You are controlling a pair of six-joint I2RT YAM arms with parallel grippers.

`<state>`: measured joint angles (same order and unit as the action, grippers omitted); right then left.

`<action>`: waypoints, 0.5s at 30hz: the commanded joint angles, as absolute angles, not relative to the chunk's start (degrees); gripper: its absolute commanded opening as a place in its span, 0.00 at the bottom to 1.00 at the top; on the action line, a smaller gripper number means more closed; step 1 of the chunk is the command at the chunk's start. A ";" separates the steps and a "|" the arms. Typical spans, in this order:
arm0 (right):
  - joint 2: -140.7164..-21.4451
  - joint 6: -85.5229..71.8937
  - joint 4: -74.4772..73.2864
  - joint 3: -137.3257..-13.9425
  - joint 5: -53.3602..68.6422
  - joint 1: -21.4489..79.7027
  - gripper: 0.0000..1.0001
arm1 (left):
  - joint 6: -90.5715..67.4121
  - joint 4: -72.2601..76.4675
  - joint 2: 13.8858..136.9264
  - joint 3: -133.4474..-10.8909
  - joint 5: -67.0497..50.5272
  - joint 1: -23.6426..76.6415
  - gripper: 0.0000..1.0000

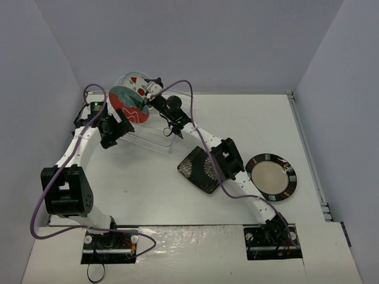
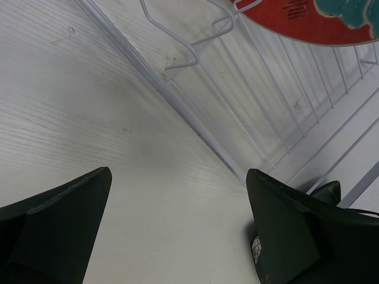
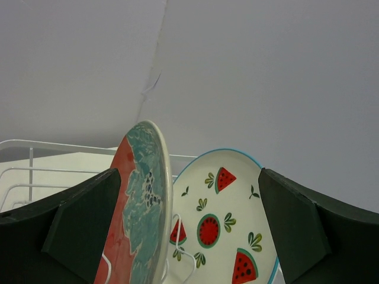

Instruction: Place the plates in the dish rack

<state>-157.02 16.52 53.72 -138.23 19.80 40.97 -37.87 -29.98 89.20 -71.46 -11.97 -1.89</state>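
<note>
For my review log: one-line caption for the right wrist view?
Open right gripper faces the red plate on edge, watermelon plate behind it in the rack.

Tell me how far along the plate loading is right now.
Done: the watermelon plate stands in the dish rack. In hand: the red plate is upright beside it, inside the open right claw, not gripped. To do: the black square plate and the dark-rimmed plate lie flat on the table. The left claw is open and empty.
</note>
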 commanded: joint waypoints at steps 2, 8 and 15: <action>-146.60 15.26 60.77 -137.37 15.31 40.57 1.00 | -37.44 -27.60 85.92 -72.43 -12.38 -2.19 0.97; -133.04 10.06 62.60 -122.74 12.63 37.92 1.00 | -36.94 -27.92 84.81 -72.78 -11.98 -1.99 0.97; -107.05 -9.87 46.71 -100.35 9.67 28.88 1.00 | -35.32 -28.17 82.23 -72.53 -10.11 -0.30 0.97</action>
